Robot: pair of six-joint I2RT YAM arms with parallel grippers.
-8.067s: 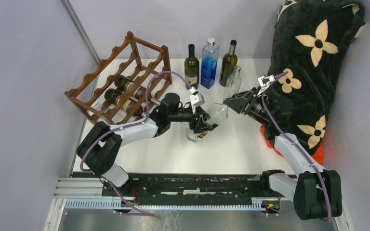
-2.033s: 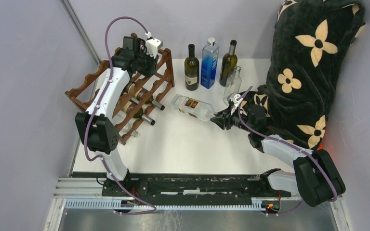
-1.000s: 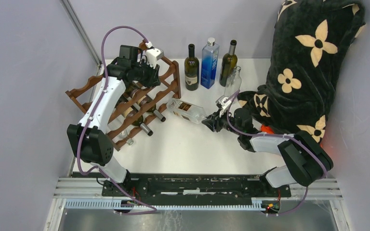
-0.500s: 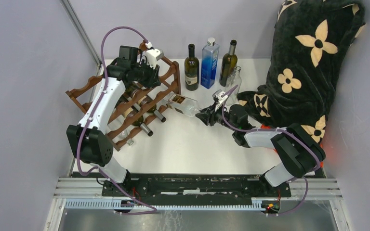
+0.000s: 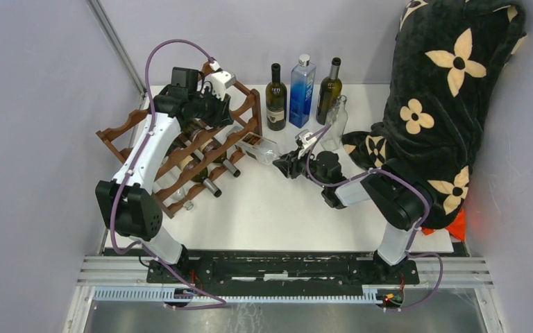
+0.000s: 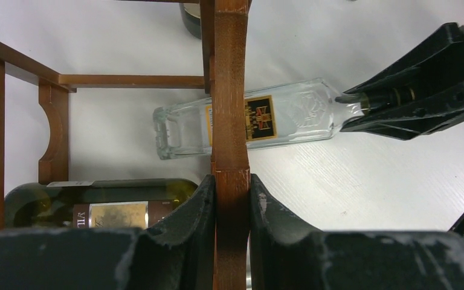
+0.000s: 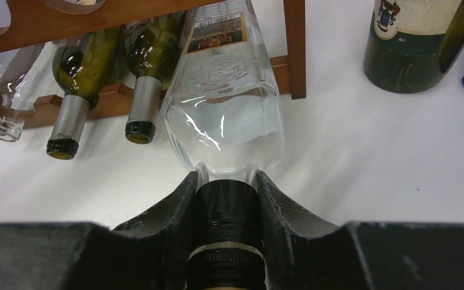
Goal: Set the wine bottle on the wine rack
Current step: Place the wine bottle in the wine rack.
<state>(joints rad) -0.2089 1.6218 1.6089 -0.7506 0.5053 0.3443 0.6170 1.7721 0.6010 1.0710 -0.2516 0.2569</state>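
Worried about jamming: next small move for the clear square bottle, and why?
Probably slide the clear glass bottle base-first slightly deeper into the reddish-brown wooden rack: the right hand grips its neck, only its base end is inside, and the left hand clamps the rack.

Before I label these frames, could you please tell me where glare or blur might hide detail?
Right wrist: white glints streak the shoulder of the clear bottle; the right tool looks soft at the bottom edge. Left wrist: the wine rack reads sharp, without glare. Top view: even light, faint shadows.
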